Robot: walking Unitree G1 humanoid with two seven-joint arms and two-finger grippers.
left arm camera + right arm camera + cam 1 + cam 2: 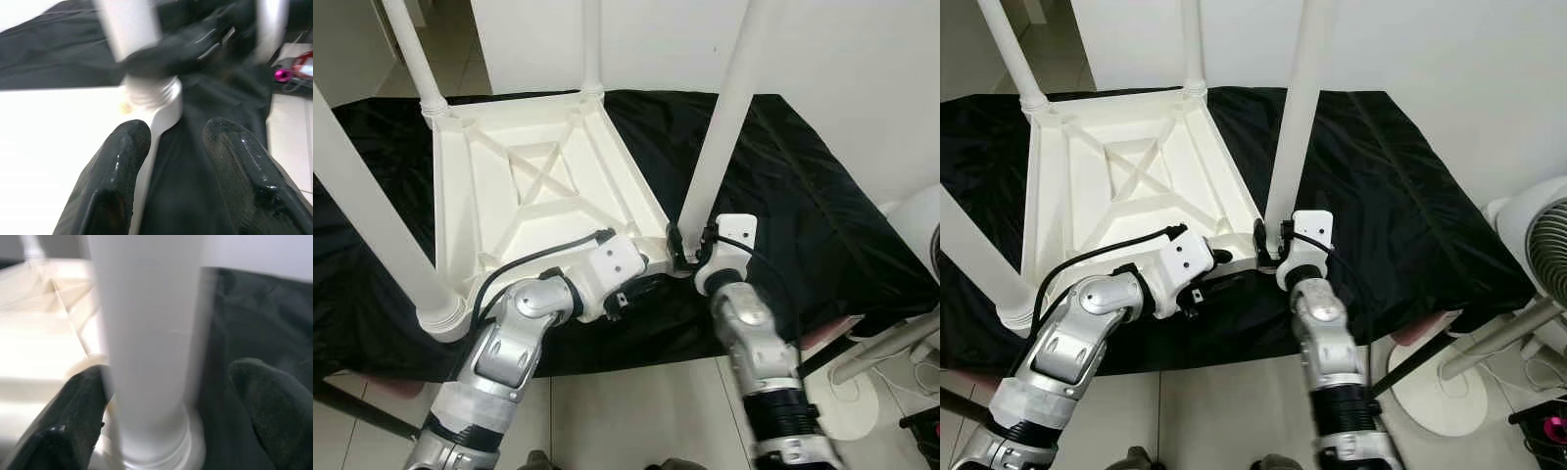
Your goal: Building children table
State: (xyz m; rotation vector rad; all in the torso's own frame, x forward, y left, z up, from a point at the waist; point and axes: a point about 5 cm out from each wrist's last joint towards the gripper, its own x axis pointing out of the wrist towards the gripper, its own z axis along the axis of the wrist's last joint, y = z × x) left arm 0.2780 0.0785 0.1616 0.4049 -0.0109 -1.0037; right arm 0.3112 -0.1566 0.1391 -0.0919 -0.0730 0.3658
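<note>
**White table upturned on black cloth**

Black glossy cloth (803, 215) covers a low surface by a white wall (842, 59); a white fan (1542, 255) stands on pale floor tiles. The white plastic children's table (538, 206) lies upside down, legs up. The right gripper (171, 396) straddles the near-right leg (146, 333), fingers wide. The left gripper (173, 147), also spread, sits at that corner.

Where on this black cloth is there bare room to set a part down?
Free: the black cloth to the robot's right of the upturned table, out to its far edge. Crowded: the near right corner, where the right gripper straddles a leg and the left gripper sits beside it.
</note>
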